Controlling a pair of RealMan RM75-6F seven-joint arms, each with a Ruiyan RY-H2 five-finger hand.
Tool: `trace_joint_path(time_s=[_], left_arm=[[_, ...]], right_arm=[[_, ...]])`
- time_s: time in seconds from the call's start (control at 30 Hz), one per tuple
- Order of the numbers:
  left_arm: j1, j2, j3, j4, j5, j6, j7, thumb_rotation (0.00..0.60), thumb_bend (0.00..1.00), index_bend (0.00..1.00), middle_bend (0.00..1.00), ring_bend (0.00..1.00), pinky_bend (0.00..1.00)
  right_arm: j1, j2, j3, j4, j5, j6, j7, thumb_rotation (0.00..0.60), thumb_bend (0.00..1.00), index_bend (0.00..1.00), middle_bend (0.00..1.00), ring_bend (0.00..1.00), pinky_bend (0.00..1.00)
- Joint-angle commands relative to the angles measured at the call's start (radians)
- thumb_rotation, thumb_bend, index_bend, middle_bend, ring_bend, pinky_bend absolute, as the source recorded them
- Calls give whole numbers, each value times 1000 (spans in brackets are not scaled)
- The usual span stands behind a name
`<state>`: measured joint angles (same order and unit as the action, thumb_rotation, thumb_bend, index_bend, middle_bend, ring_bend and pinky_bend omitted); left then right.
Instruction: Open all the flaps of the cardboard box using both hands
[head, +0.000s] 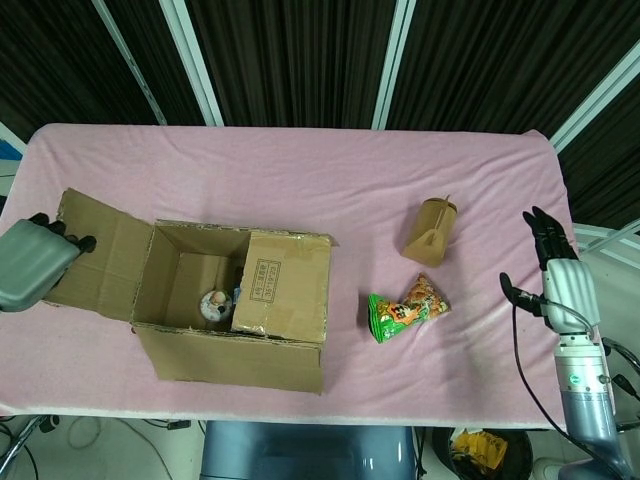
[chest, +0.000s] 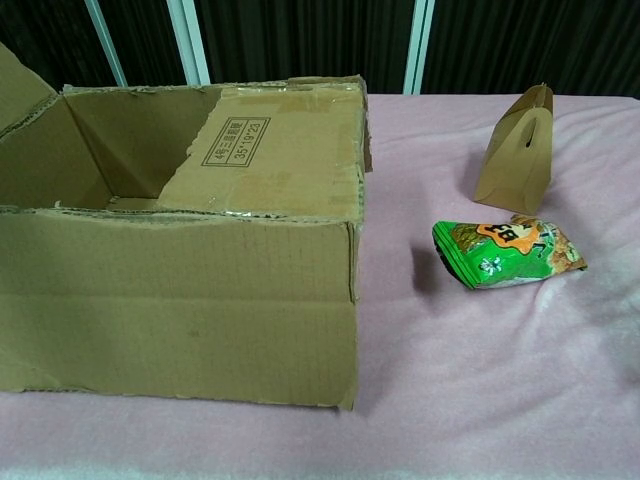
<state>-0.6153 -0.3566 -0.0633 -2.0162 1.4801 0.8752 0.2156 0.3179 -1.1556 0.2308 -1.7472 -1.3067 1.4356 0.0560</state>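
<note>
The cardboard box (head: 235, 345) stands left of centre on the pink cloth and fills the left of the chest view (chest: 180, 290). Its left flap (head: 100, 250) lies folded outward to the left; a slice of it shows at the chest view's edge (chest: 18, 85). The right flap (head: 285, 285) still lies flat across the top of the box's right part. My left hand (head: 35, 262) is at the left flap's outer edge with curled fingers; whether it grips the flap is unclear. My right hand (head: 560, 275) hangs over the table's right edge, fingers spread, holding nothing.
A small round item (head: 212, 303) lies inside the box. A brown paper carton (head: 432, 232) (chest: 515, 150) stands right of the box, and a green snack bag (head: 405, 310) (chest: 505, 252) lies in front of it. The pink cloth (head: 330, 180) covers the table.
</note>
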Motion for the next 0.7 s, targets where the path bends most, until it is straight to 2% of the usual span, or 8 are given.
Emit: trace_joint_path(time_s=[0.03,0.17,0.23,0.3,0.37,0.47,0.57,0.7], left_arm=[[65,2,33,25,4,48,-25,600,903,384,589,406,401],[123,-18,56,55,-3,89,-47,600,882,376,581,402,399],[144,-32,62,69,-11,105,-59,600,819,354,553,379,387],[175,-62,66,90,-30,142,-75,600,687,300,473,315,334],[209,-112,59,109,-52,214,-85,600,469,210,313,187,222],[263,-218,38,129,-90,346,-108,600,272,96,112,33,87],[301,-316,21,146,-113,436,-122,600,226,13,12,0,14],[341,-453,1,186,-138,532,-122,600,215,0,0,0,0]], right_arm=[[-1,-1,-1,-1,0,-5,-1,600,428,0,0,0,228],[-2,-3,-2,-1,-2,-10,-7,600,428,0,0,0,228],[-2,-3,-3,-2,-2,-14,-11,600,429,0,0,0,228],[-2,-2,-5,-4,-4,-19,-14,600,430,0,0,0,228],[0,1,-5,-7,-11,-21,-19,600,432,0,0,0,228],[11,15,0,-15,-28,-29,-40,600,432,0,0,0,228],[32,37,8,-32,-54,-45,-70,600,436,0,0,0,228],[84,102,11,-77,-98,-124,-134,600,446,0,0,0,228]])
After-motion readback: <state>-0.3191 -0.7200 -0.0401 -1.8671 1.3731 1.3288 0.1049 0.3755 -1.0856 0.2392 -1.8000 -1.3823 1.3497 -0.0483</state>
